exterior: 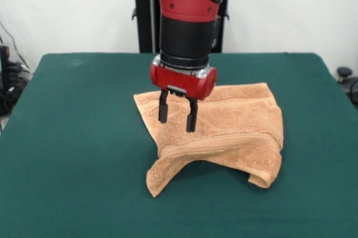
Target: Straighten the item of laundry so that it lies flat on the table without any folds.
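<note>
White wall is seen behind the dark green tabletop (67,137), with a black upright stand (146,20) against it, behind and above the tool. Dark cables and equipment (8,81) are glimpsed off the tabletop's edge far to one side of the tool, and a small black object (345,73) off the opposite edge; none of these is near the towel. The red and black arm (184,3) is lowered from above, and part of the towel's far edge is hidden by it.

The tool (178,116) is held with its two black fingers (163,109) apart and nothing clamped between them; the tips appear poised over the cloth (whether it is touched cannot be told).

The orange-tan towel (240,126) lies directly beneath and beyond the tool to one side, near the tabletop's middle. It is not flat: the near edge is folded under and bunched, a corner is drawn out into a point below the tool, and a woven band (218,146) is seen running across just below the fingertips.
</note>
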